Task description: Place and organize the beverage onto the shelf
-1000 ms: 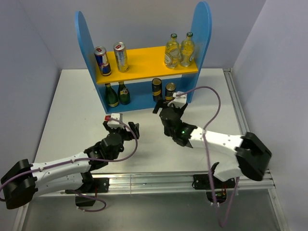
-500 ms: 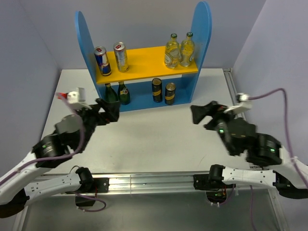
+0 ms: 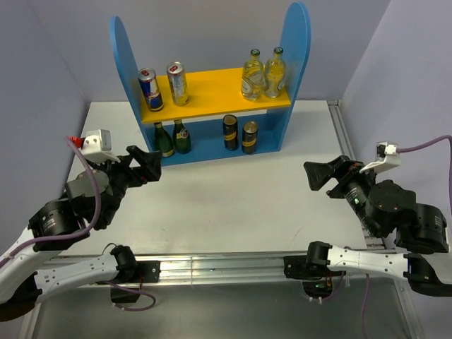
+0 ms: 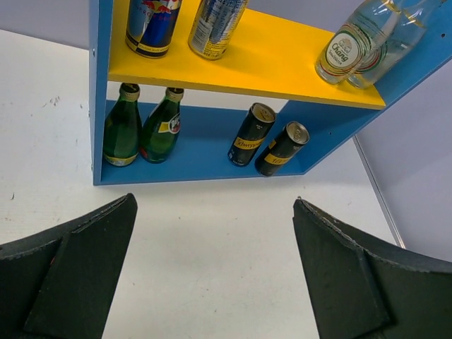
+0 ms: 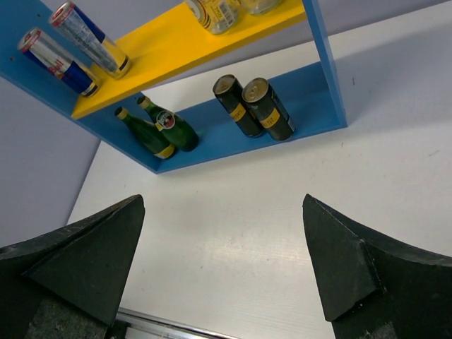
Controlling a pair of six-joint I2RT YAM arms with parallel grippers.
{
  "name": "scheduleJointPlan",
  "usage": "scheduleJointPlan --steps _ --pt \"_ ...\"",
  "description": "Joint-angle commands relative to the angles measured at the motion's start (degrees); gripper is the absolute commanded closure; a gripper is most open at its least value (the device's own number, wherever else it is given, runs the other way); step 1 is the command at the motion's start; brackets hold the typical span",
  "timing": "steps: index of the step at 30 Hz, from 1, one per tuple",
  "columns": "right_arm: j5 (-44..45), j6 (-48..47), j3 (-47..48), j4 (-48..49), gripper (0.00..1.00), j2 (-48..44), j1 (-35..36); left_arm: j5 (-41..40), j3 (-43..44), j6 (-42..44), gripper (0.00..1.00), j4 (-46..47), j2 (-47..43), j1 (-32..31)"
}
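Note:
The blue shelf stands at the back of the table. On its yellow upper board, two blue-and-silver cans stand at the left and two clear glass bottles at the right. Two black-and-gold cans stand on the blue lower level; they also show in the left wrist view and the right wrist view. My left gripper is open and empty, raised in front of the shelf's left side. My right gripper is open and empty, raised at the right.
Two green glass bottles stand at the left of the lower level. The white table ends in a metal rail at the near edge and another rail along the right edge. Walls close in on both sides.
Both arms have pulled back from the shelf and risen, the left one swinging left and the right one swinging right. The drinks have not moved.

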Motion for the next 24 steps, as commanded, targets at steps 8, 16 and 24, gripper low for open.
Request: scheduleJointPlan --steps 8,16,24 --pt "-3.02 -4.83 -0.51 2.40 0.00 -0.54 0.29 -2.09 0.36 1.72 0.01 1.19 2.36 -0.22" --pt "-3.90 -6.42 -1.91 5.13 0.00 -1.07 0.29 -2.70 -0.08 2.25 0.01 1.98 2.36 -0.22" --pt "-2.59 -7.12 -1.74 6.19 0.00 1.30 0.29 -4.11 -1.13 2.16 0.01 2.59 2.01 -0.13"
